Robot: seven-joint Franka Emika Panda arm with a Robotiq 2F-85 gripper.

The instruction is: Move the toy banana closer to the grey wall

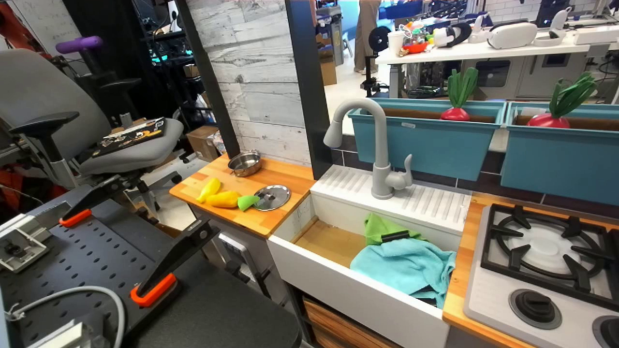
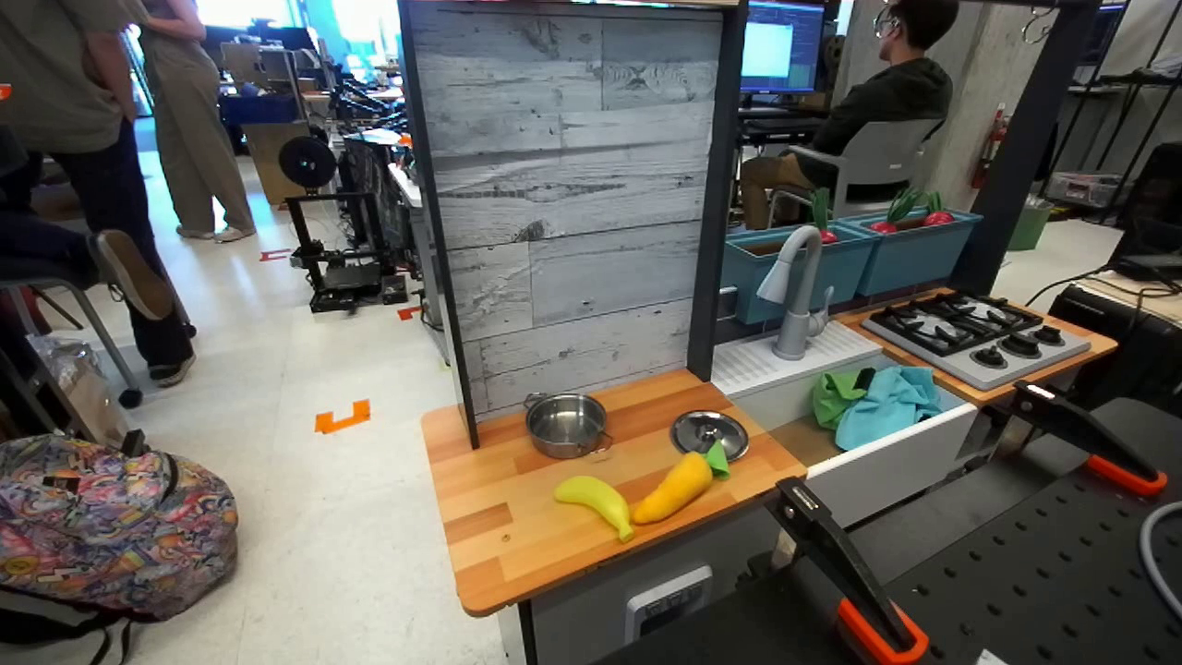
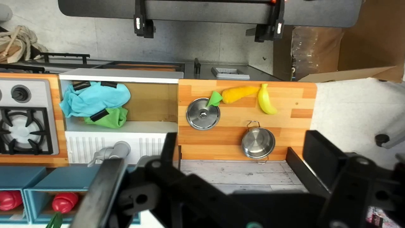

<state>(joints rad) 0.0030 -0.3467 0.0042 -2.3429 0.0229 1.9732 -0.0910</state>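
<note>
The toy banana (image 3: 265, 100), small, curved and bright yellow, lies on the wooden counter near its front edge, beside the toy carrot. It also shows in both exterior views (image 1: 210, 190) (image 2: 596, 503). The grey wall (image 2: 572, 203) of weathered planks stands upright at the back of the counter, also in an exterior view (image 1: 261, 87) and partly in the wrist view (image 3: 237, 172). My gripper (image 3: 241, 141) is open and empty, its fingers wide apart, high above the counter. It is not in the exterior views.
A metal pot (image 3: 258, 143) stands between banana and grey wall. The orange toy carrot (image 2: 672, 491) with green top touches or nearly touches the banana; its top overlaps the metal lid (image 2: 709, 434). The sink (image 1: 358, 304) with cloths, faucet (image 1: 382, 145) and stove (image 1: 537, 270) lie alongside.
</note>
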